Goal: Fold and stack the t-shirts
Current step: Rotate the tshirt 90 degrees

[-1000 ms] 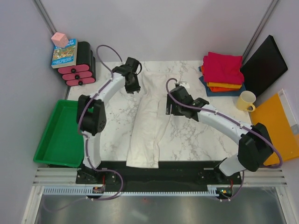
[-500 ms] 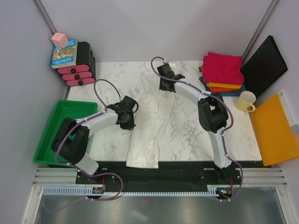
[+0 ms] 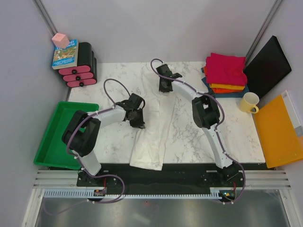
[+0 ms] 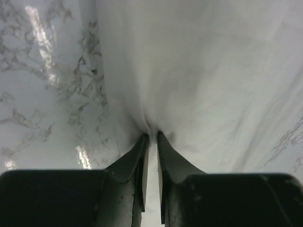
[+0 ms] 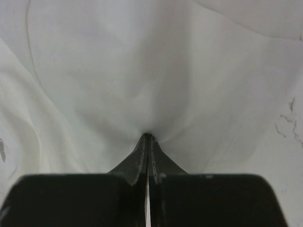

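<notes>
An off-white t-shirt [image 3: 151, 142] lies as a long, wrinkled strip down the middle of the marble table [image 3: 213, 137]. My left gripper [image 3: 140, 122] is at the strip's left edge about halfway along. In the left wrist view it [image 4: 152, 135] is shut on a pinch of the white cloth [image 4: 213, 71]. My right gripper [image 3: 164, 88] is at the strip's far end. In the right wrist view it [image 5: 148, 136] is shut on puckered cloth [image 5: 142, 71]. At the back right sits a stack of folded t-shirts with magenta [image 3: 226, 67] on top, orange [image 3: 227, 87] under it and dark blue [image 3: 215, 93] at the bottom.
A green tray [image 3: 57, 142] sits at the table's left edge. Behind it are black-and-pink drawers [image 3: 83, 71] and a book [image 3: 65, 53] with a pink block on top. At the right are a yellow mug [image 3: 248, 102], a black panel [image 3: 267, 66] and an orange-yellow board [image 3: 281, 132].
The left gripper came from the shirt's far left corner down to its left edge. The right gripper went from the shirt's right side to its far end. Both closed on cloth, and the shirt is still a narrow strip.
</notes>
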